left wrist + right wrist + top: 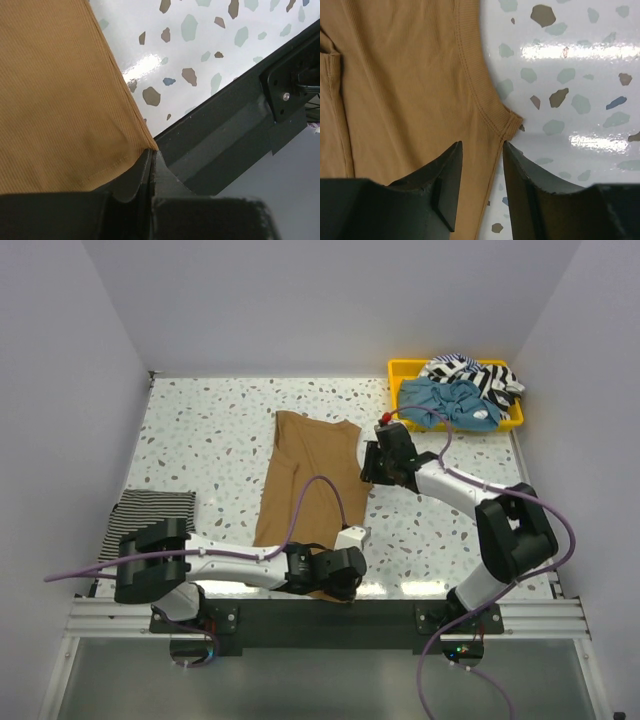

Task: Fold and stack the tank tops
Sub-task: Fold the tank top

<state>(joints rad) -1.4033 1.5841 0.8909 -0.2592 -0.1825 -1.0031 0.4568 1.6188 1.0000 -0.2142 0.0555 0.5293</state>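
Note:
The plain tan-brown tank top (305, 480) lies flat and lengthwise in the middle of the speckled table. My left gripper (335, 585) is at the near edge, shut on the top's near hem corner (55, 100); the cloth runs in between the closed fingertips (150, 152). My right gripper (375, 465) is open at the top's right side. Its jaws straddle the side seam just below the armhole (482, 150), one finger over the cloth (405, 85) and one over bare table. A thin-striped black-and-white top (150, 520) lies folded at the left.
A yellow tray (400, 368) at the back right holds a light blue top (450, 400) and a bold-striped one (480, 375). The black mounting rail (320, 625) runs along the near edge, right by my left gripper (225, 135). White walls close three sides.

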